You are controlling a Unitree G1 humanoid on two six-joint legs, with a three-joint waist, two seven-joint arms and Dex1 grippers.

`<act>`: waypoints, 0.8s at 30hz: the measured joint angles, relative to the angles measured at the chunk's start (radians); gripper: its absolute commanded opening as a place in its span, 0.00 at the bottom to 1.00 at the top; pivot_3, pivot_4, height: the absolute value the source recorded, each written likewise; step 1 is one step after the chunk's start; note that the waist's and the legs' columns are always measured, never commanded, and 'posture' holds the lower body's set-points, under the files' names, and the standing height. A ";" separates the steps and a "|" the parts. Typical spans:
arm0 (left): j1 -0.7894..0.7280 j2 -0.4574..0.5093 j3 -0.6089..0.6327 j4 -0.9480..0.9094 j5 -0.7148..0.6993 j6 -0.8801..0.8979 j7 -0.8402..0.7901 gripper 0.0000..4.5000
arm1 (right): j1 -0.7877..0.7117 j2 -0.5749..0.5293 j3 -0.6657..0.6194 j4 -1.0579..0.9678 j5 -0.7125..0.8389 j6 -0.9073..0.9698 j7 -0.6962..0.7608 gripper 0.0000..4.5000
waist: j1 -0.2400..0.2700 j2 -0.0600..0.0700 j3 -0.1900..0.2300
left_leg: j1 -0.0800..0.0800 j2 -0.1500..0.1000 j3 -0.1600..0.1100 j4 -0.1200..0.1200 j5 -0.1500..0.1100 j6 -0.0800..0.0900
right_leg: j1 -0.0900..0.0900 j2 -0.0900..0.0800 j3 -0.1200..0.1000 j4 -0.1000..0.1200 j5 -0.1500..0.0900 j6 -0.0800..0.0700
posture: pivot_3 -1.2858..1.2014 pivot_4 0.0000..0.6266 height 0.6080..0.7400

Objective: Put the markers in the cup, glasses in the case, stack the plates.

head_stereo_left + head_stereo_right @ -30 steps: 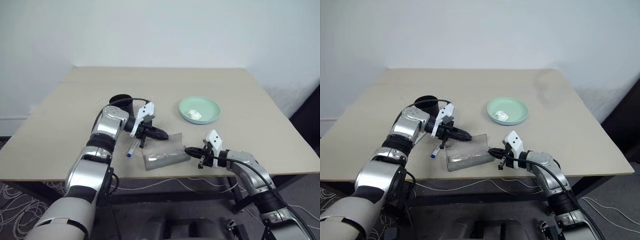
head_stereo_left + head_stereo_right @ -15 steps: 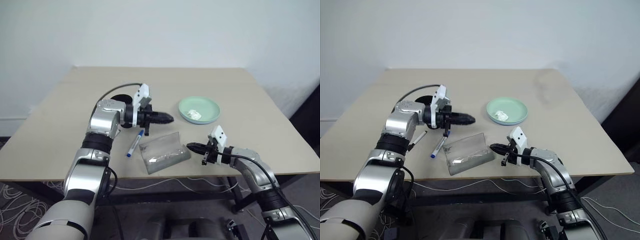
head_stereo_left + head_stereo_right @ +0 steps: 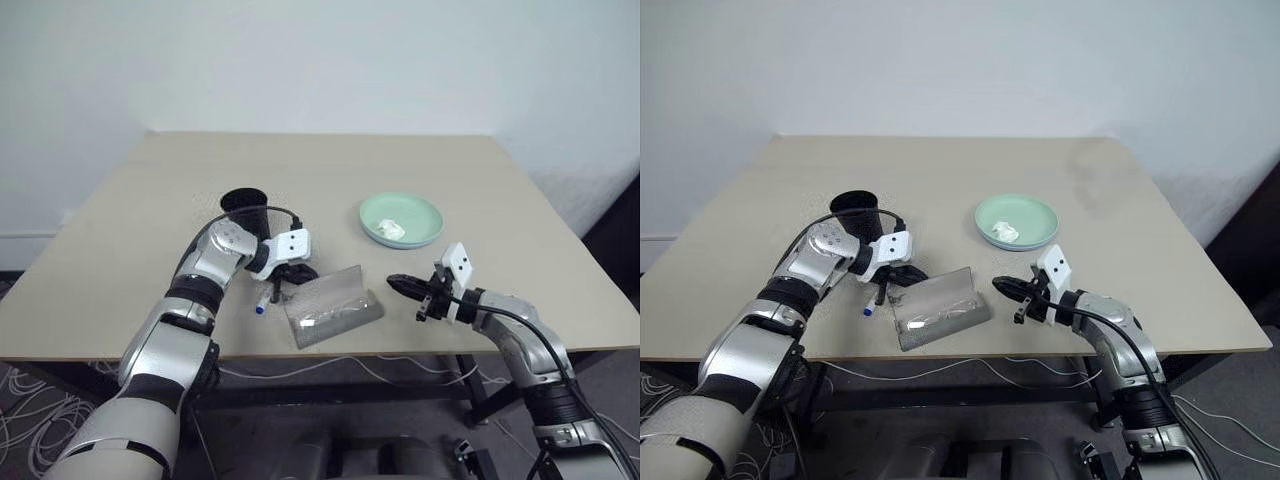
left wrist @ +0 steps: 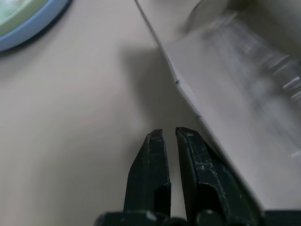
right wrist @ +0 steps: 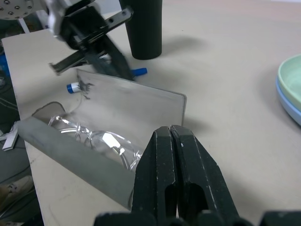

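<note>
Clear glasses (image 5: 101,141) already lie in the open case (image 3: 335,318), behind whose raised lid the left gripper (image 3: 300,272) hovers, jaws nearly closed. Pushing that lid down gently should shut it. The right gripper (image 3: 400,284) waits pinched, empty, well aside.

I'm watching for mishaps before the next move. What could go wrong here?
The left pincer sits shut right behind the case's raised lid; a push could slam it or shove the case off the near table edge. The blue-capped marker lying beside it could get knocked and roll.
</note>
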 measured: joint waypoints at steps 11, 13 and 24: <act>0.115 0.005 0.030 -0.297 -0.128 0.216 -0.152 0.08 | 0.019 -0.002 -0.009 -0.001 0.000 0.000 -0.021 0.01 | -0.006 0.000 0.000 | 0.000 0.001 0.000 0.000 0.000 0.000 | 0.000 0.000 0.000 0.000 0.000 0.000 | 0.52 0.00 1.00; 0.154 0.010 0.016 -0.366 -0.131 0.240 -0.161 0.08 | 0.019 0.000 -0.009 -0.001 0.000 0.000 -0.023 0.01 | -0.006 0.000 0.000 | 0.000 0.001 0.000 0.000 0.000 0.000 | 0.000 0.000 0.000 0.000 0.000 0.000 | 0.52 0.00 1.00; 0.222 0.057 -0.040 -0.495 -0.109 0.240 -0.120 0.08 | 0.006 0.010 -0.005 -0.001 0.000 0.000 -0.032 0.01 | -0.006 0.000 0.000 | 0.001 0.001 0.000 0.000 0.000 0.000 | 0.000 0.001 0.000 0.001 0.000 0.000 | 0.52 0.00 1.00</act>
